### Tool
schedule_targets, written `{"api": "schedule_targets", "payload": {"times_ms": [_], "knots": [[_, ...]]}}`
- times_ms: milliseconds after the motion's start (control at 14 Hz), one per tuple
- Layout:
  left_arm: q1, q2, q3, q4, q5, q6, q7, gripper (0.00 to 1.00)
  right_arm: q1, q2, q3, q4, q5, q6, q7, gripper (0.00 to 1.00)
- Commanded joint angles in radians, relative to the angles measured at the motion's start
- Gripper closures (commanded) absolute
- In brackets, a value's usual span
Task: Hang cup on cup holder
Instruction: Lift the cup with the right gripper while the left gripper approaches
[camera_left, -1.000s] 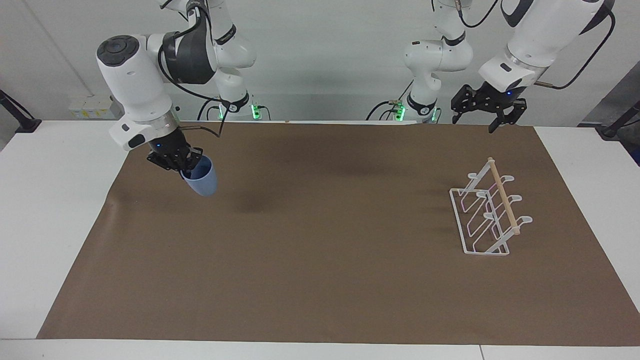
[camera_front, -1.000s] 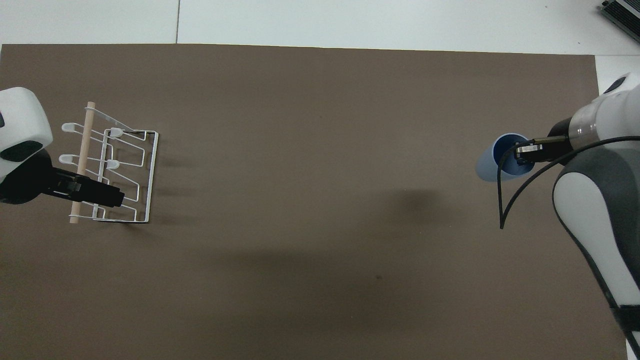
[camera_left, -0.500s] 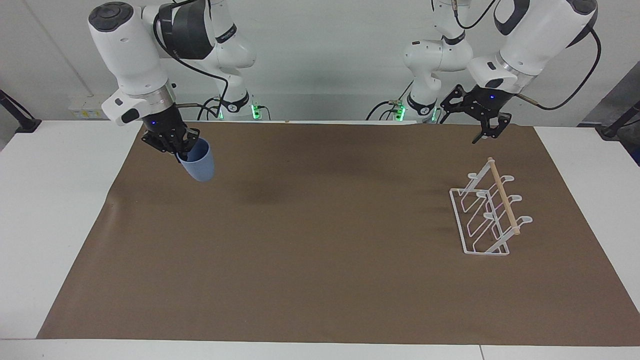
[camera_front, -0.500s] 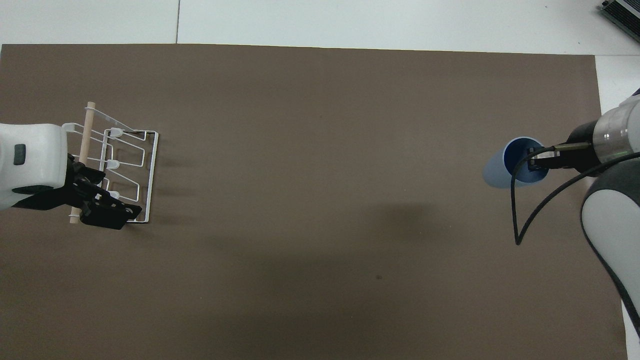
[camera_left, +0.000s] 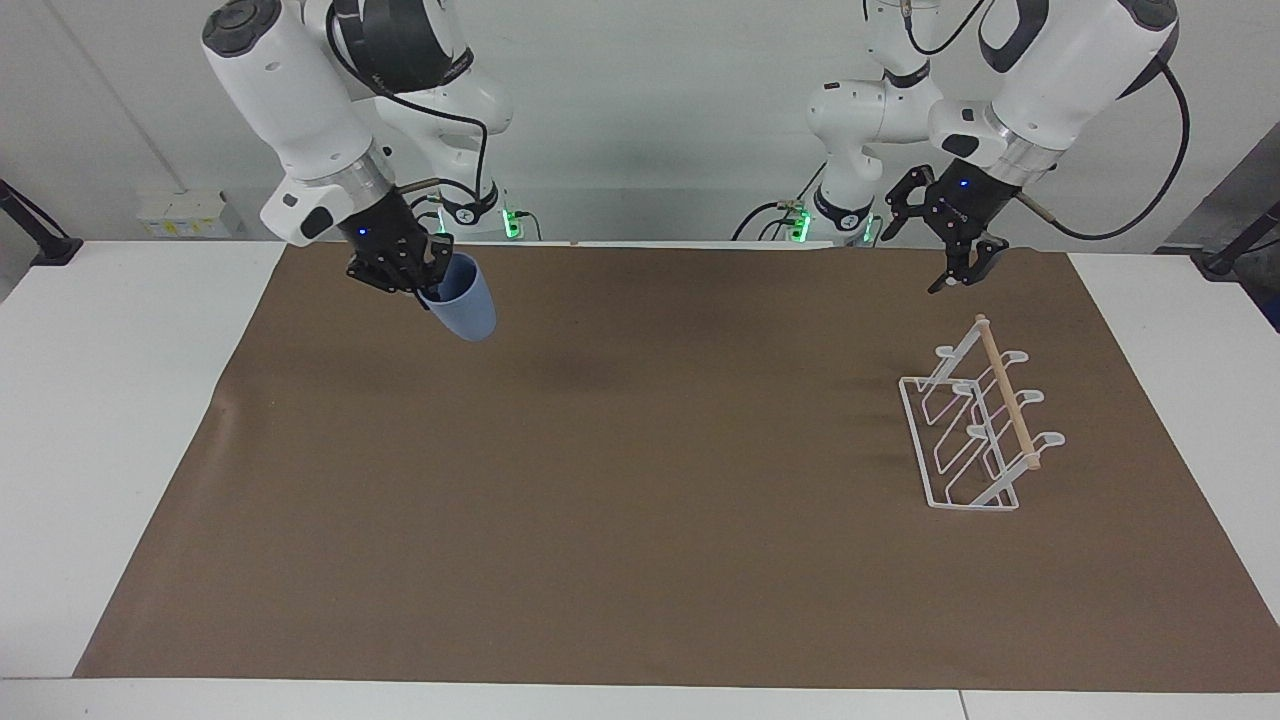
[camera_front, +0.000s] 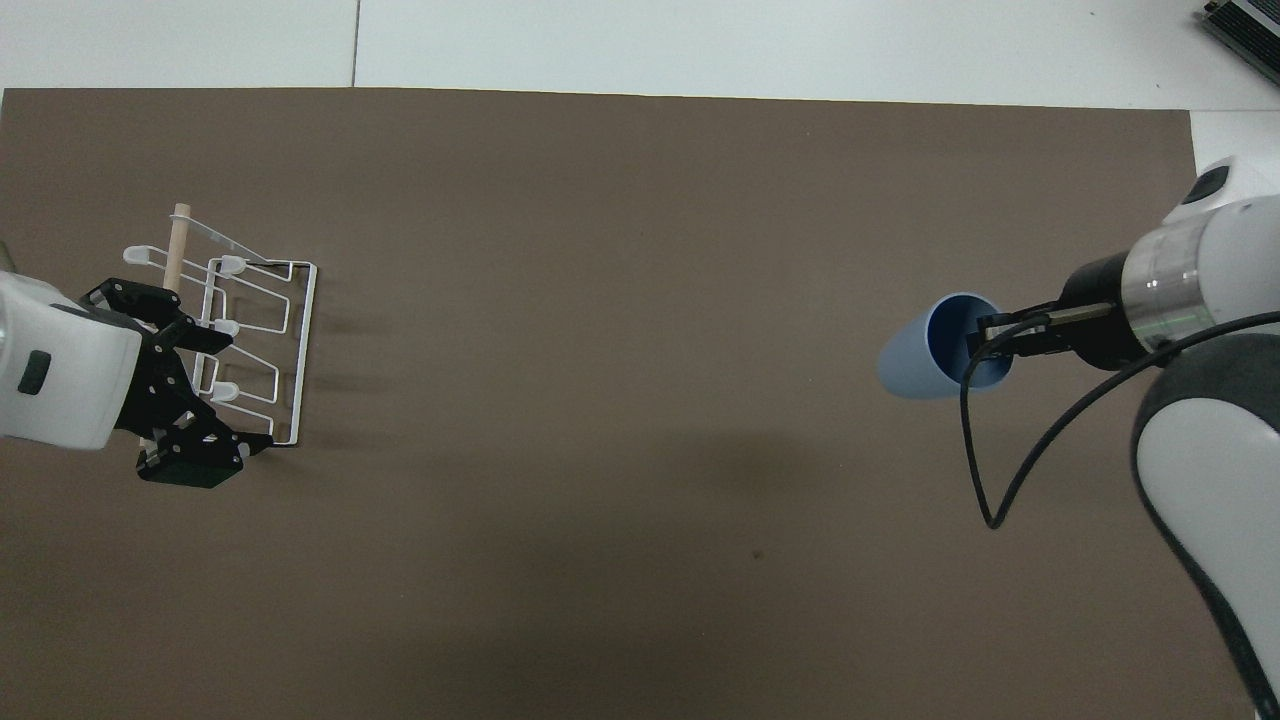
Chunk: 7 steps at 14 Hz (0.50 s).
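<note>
Facing view: I see broad bare brown mat (camera_left: 640, 500) between my right gripper (camera_left: 432, 283), clamped on the rim of the tilted light-blue cup (camera_left: 462, 306) in the air, and the white wire cup holder (camera_left: 975, 425) at the left arm's end. Overhead: my left gripper (camera_front: 190, 375), fingers spread, covers part of the holder; both arms are cut off by the frame.

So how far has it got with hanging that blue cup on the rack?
Done: the right pincer has the cup gripped by its rim and lifted off the brown mat. In hand: it carries the cup tilted in the air at the right arm's end of the table. Left: cross to the cup holder, whose prongs are all bare. The left pincer hangs open above the mat near the holder.
</note>
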Motion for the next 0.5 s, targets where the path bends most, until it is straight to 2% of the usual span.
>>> {"api": "schedule_targets", "payload": {"times_ms": [0,143,357,429], "knots": [[-0.03,-0.034,0.007,-0.046,-0.014,0.036,0.032,0.0,0.001,-0.015,0.05,0.0,0.059,0.002,-0.03,1.0],[-0.055,-0.038,0.007,-0.057,-0.019,0.044,0.029,0.0,0.015,-0.018,0.081,0.0,0.064,0.003,-0.03,1.0],[-0.086,-0.052,0.006,-0.091,-0.075,0.079,0.032,0.0,0.073,-0.021,0.086,-0.001,0.064,0.006,-0.028,1.0],[-0.096,-0.07,0.004,-0.133,-0.092,0.118,0.035,0.0,0.09,-0.023,0.086,-0.001,0.064,0.006,-0.027,1.0]]}}
